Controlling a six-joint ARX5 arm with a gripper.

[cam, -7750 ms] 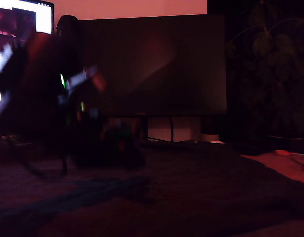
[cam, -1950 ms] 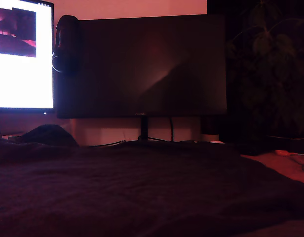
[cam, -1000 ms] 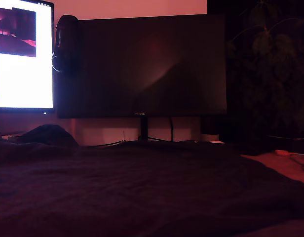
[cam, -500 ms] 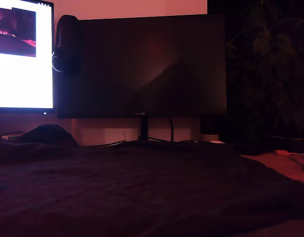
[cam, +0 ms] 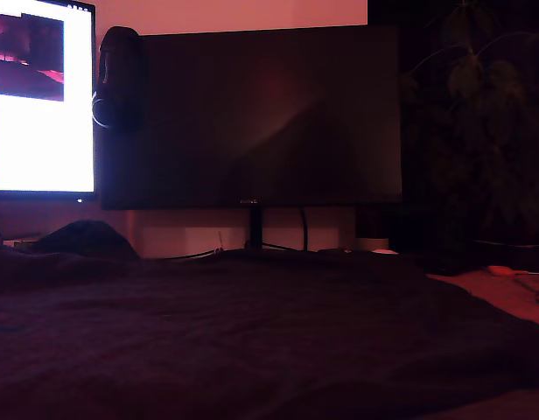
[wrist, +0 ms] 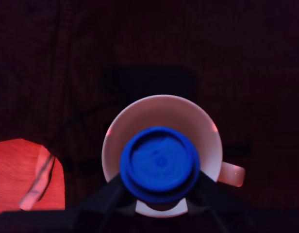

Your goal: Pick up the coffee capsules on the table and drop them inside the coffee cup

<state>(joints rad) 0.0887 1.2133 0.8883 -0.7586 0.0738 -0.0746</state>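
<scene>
Between the dark gripper fingers (wrist: pixel 108 191), seen from the wrist camera: one blue coffee capsule (wrist: pixel 159 164), flat rim facing the lens, held clamped from either side; the gripper (wrist: pixel 159 196) is closed on it. Count: one capsule. No writing legible on it.

Directly beneath the capsule: one pale coffee cup (wrist: pixel 161 116), mouth open upward, its handle (wrist: pixel 231 174) at about 3 o'clock of the rim. The capsule covers the middle of the cup's opening. No label visible on the cup.

Under both: dark cloth (wrist: pixel 140 48), with an orange-lit patch (wrist: pixel 23 170) at about 9 o'clock of the cup and a pale strip lying on it.

Exterior view, its left to its right: one lit screen (cam: pixel 40 105), content too blurred to read; one dark rounded object (cam: pixel 119 79) at the upper corner of the unlit monitor; one large unlit monitor (cam: pixel 261 114) on a stand, small mark on its lower bezel illegible; one houseplant (cam: pixel 479 105), barely discernible. Dark cloth (cam: pixel 252 332) fills the foreground. Arm, cup and capsule lie outside this view.
</scene>
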